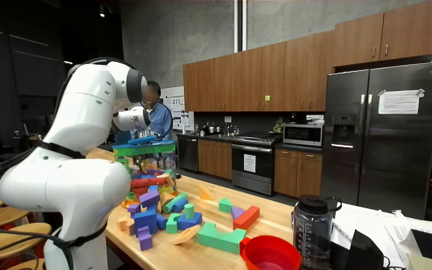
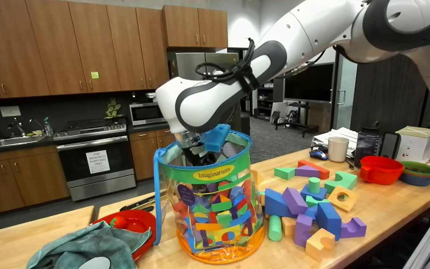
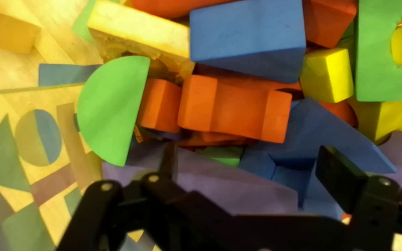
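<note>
Grab's being lined up, seemingly
Empty, spread black gripper [image 3: 248, 153] is held inside clear plastic bag [image 2: 180, 175]; purple foam block [image 3: 236, 186] should be straddled.

I'm seeing the bag [image 2: 179, 175] ringing my gripper [image 3: 248, 160], blocks [image 3: 237, 108] barring the way below; only upward is giving passage

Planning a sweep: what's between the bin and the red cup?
Loose blocks on the table, a green arch block nearest the red cup; shows in both exterior views.
</note>
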Controlling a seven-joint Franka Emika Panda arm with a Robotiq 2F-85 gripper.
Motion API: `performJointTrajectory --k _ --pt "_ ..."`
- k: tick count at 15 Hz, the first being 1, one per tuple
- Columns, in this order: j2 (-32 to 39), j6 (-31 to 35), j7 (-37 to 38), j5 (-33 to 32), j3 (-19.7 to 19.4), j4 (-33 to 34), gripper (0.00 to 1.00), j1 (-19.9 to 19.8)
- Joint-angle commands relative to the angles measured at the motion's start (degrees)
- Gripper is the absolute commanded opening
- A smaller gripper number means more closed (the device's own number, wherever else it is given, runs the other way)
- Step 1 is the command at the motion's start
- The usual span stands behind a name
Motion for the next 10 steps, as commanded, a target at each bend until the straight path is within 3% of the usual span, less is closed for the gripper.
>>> performJointTrajectory --k 1,7,8,9,10 --pt "0.88 -0.72 -2.12 -2.01 0.38 1.68 1.00 0.83" --pt "2.99 0.82 -5.69 -1.81 1.25 4.74 1.00 1.56" --pt "3.32 0.94 -6.00 -1.64 1.32 5.17 0.93 1.61" --pt "3.62 1.16 -6.19 -1.26 1.37 5.54 0.98 1.55" --pt "3.86 1.25 -6.21 -0.98 1.35 5.82 0.96 1.51"
